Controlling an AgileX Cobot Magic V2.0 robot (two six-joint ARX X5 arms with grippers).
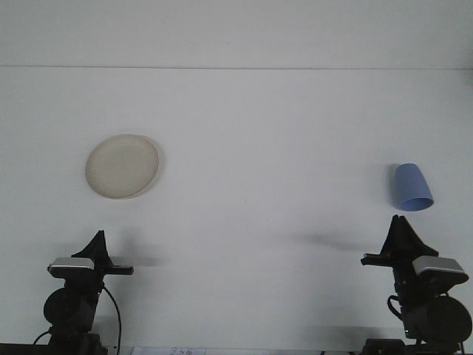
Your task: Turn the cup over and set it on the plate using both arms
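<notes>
Two grippers are showing at the lower edge of the front view, and neither is holding anything. The right gripper (400, 225) is pointing forward toward the cup, its tip sitting just short of it and not touching. The left gripper (97, 241) is sitting low on the left, near the plate but apart from it. From this angle each set of jaws is reading as a single dark wedge, so it cannot be told whether they are spread or closed; they are probably close together, but the view is too poor to confirm.

Moving outward, the blue cup (412, 187) is lying on the right side of the white tabletop (266, 148), tilted, with its wider open rim facing down and toward the camera. The cream plate (122, 166) is resting on the left side, well apart from the cup, with nothing on it.

Task status, judged from the layout: no step is complete. The cup is not yet grasped, not yet flipped, and not yet on the plate. Remaining work: closing the right jaws on the cup, turning it over, passing or carrying it across the tabletop, and setting it down on the plate.
</notes>
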